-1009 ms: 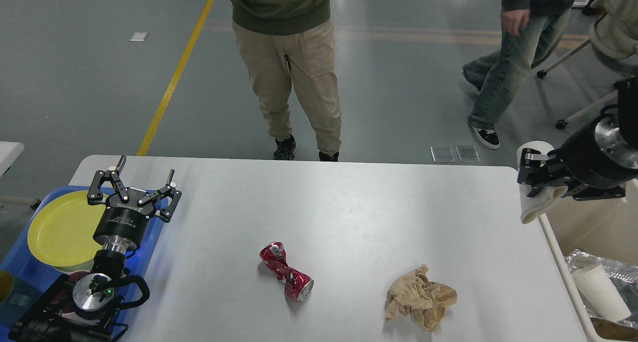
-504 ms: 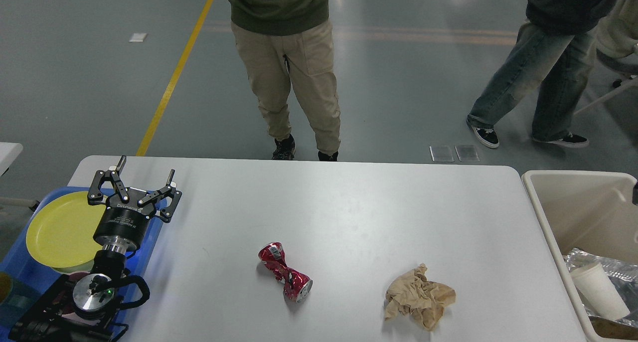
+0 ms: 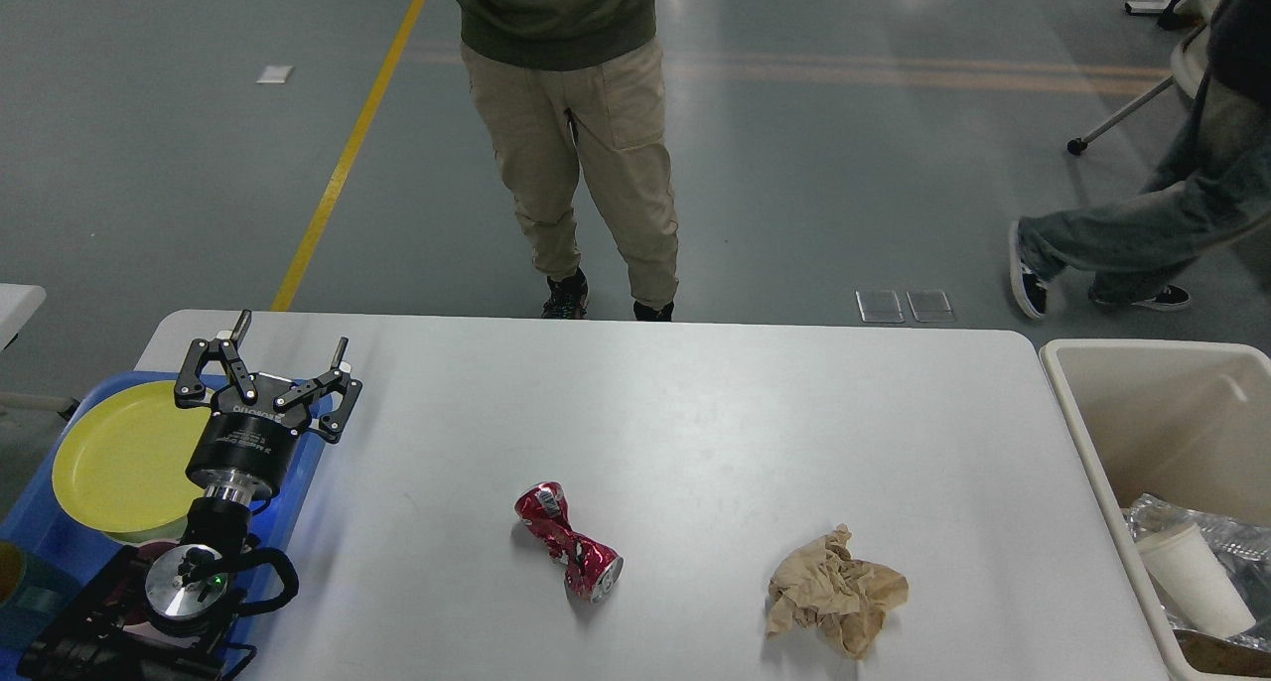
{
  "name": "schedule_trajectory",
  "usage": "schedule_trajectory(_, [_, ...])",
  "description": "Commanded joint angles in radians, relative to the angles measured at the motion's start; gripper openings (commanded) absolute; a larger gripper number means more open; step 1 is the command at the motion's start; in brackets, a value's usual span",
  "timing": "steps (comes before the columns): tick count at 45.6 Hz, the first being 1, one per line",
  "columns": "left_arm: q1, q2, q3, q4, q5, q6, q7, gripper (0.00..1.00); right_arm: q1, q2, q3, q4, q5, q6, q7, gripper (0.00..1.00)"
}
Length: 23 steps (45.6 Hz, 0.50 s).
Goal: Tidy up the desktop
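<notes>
The white desktop [image 3: 695,413] fills the lower view. A crushed red can [image 3: 568,540] lies on it near the front middle. A crumpled brown paper wad [image 3: 836,602] lies to the right of the can. My left gripper [image 3: 288,336] is open and empty at the desktop's left edge, above the blue tray, well left of the can. My right gripper is out of view.
A blue tray [image 3: 40,542] at the left holds a yellow plate [image 3: 119,458]. A beige bin [image 3: 1162,403] stands at the right with a white cup [image 3: 1197,580] and foil inside. A person [image 3: 576,135] stands at the far edge; another [image 3: 1172,204] walks at the right.
My right arm, shut on a white cup over the bin's corner a second ago, has left the view. The person at the right has walked further right. My left arm has not moved.
</notes>
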Motion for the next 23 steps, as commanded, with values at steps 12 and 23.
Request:
schedule_trajectory(12, [0.000, 0.000, 0.000, 0.000, 0.000, 0.000, 0.000, 0.96, -0.290, 0.193, 0.048, -0.326, 0.010, -0.046, -0.020, 0.00])
schedule_trajectory(23, [0.000, 0.000, 0.000, 0.000, 0.000, 0.001, 0.000, 0.96, -0.302, 0.202, 0.050, -0.325, 0.010, -0.054, -0.033, 0.00])
